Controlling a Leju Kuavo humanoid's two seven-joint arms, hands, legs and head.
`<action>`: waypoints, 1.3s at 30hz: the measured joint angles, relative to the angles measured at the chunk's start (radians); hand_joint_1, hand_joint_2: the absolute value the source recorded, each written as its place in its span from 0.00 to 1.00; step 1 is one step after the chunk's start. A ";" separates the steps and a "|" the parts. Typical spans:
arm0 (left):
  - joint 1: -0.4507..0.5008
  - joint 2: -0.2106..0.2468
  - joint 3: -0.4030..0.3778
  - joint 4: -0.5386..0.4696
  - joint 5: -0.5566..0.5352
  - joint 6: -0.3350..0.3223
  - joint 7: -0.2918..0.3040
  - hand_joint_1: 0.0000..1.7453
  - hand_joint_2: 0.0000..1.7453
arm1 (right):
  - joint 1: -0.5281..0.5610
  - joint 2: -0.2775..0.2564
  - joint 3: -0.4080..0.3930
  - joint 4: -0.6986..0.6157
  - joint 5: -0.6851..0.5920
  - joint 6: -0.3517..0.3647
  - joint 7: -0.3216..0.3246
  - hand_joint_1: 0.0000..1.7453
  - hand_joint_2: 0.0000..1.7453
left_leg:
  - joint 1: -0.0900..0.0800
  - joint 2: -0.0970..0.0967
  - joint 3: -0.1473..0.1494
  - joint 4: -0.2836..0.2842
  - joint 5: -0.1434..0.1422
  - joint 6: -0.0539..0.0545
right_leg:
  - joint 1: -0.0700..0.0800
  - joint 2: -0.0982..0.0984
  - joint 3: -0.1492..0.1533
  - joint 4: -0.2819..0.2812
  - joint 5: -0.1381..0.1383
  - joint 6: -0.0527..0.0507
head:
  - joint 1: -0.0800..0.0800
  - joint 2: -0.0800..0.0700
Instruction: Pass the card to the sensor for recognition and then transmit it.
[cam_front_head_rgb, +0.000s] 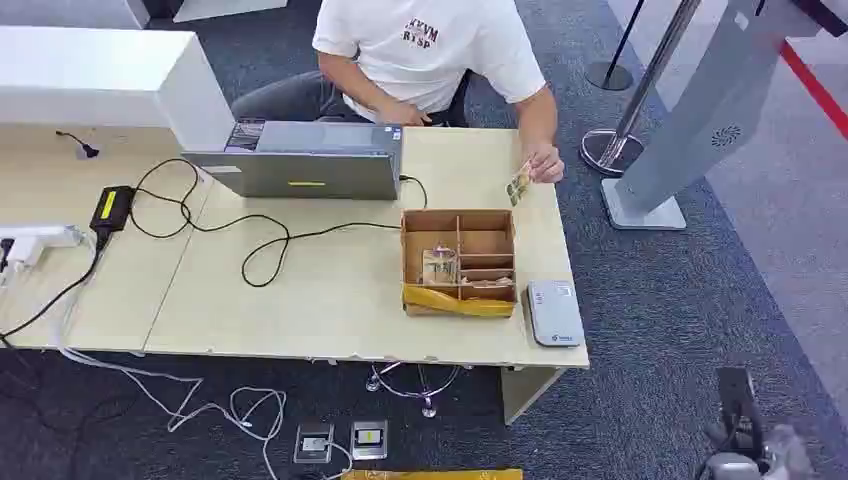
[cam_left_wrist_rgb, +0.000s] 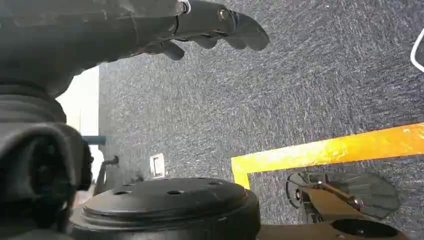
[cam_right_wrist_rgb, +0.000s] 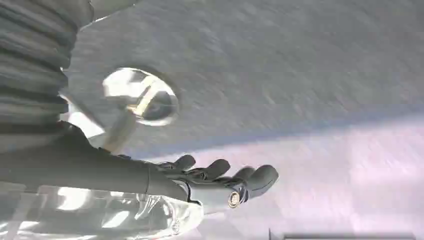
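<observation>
Small shiny card (cam_front_head_rgb: 518, 186) pinched in a person's hand (cam_front_head_rgb: 545, 163), up over the far right edge of the pale wooden surface (cam_front_head_rgb: 300, 300). Flat grey sensor box (cam_front_head_rgb: 554, 312) near the front right corner. Right hand (cam_right_wrist_rgb: 220, 182) raised well above the floor, fingers (cam_right_wrist_rgb: 260, 176) apart, holding nothing. Left hand (cam_left_wrist_rgb: 210, 25) hanging, fingers loose and bare. Could go wrong: a long reach up, card slipping at the handover. In the way: brown cardboard divider box (cam_front_head_rgb: 459, 262) just beside the sensor. Grey laptop (cam_front_head_rgb: 300, 165) and black cables (cam_front_head_rgb: 200, 220) joined together.
</observation>
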 joint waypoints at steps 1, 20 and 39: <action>0.000 0.000 0.000 0.000 0.000 0.000 0.000 0.00 0.00 | -0.036 -0.026 -0.003 0.000 0.000 0.003 0.003 0.00 1.00 | 0.000 0.000 0.000 0.000 0.000 0.000 | 0.000 0.000 0.000 0.000 0.000 0.000 | 0.000 0.000; 0.000 0.000 0.000 0.000 0.013 -0.018 0.000 0.00 0.00 | -0.434 -0.182 0.028 0.023 0.001 -0.042 0.132 0.00 1.00 | 0.000 -0.002 -0.002 0.000 0.000 0.000 | 0.000 -0.002 -0.001 0.000 0.000 0.000 | 0.000 0.000; 0.002 0.000 0.000 0.000 0.023 -0.007 -0.024 0.00 0.00 | -0.699 -0.090 0.129 0.045 0.002 -0.077 -0.067 0.00 1.00 | 0.001 -0.004 -0.004 0.000 0.002 0.001 | 0.000 -0.004 -0.001 0.001 0.000 0.000 | 0.000 0.000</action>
